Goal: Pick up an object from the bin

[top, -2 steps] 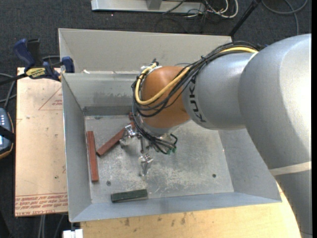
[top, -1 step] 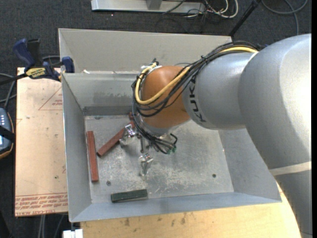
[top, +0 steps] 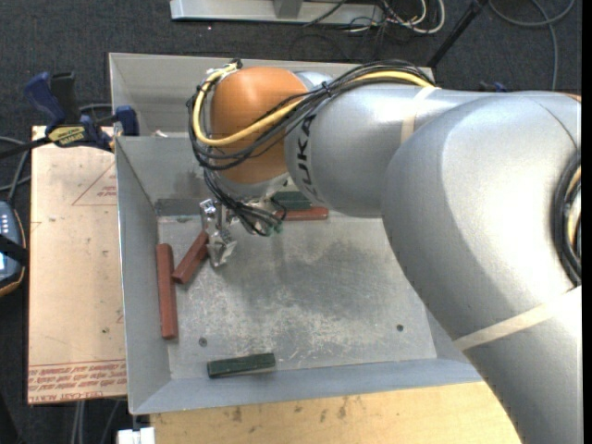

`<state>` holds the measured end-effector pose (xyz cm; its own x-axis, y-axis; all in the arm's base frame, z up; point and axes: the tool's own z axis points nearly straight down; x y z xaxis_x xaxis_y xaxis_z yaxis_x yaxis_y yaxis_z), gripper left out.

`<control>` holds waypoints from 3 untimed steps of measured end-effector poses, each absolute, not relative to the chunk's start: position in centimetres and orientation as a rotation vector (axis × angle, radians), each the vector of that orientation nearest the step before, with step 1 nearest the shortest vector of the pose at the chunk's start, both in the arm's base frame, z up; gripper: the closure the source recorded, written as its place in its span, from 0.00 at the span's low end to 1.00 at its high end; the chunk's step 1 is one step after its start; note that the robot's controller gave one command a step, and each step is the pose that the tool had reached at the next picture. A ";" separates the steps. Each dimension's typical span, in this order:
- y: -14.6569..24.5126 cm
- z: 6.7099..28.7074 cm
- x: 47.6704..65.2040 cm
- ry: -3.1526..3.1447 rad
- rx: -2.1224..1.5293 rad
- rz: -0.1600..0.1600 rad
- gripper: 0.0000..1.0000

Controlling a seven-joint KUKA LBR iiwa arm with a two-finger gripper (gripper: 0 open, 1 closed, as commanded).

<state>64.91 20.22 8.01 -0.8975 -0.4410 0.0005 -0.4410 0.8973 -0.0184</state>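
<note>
My gripper (top: pixel 218 246) hangs low over the left half of the bin, under the orange wrist cover. Just left of its tip lies a short red-brown block (top: pixel 191 258), tilted, nearly touching the gripper. Further left, a long red-brown bar (top: pixel 166 291) lies lengthwise beside the bin's left wall, its upper end close to the short block. Nothing shows between the gripper and the bin floor.
A dark green block (top: pixel 241 365) lies near the bin's front wall. A red-brown piece (top: pixel 308 215) and a dark flat piece (top: pixel 174 208) lie toward the back, partly hidden by the arm. The arm covers the bin's right and back.
</note>
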 end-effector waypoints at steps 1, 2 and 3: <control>20.2 8.0 64.9 3.057 -0.710 -0.028 1.00; 20.5 12.7 63.7 3.051 -0.760 0.001 1.00; 23.1 12.8 63.6 3.090 -0.565 0.003 0.00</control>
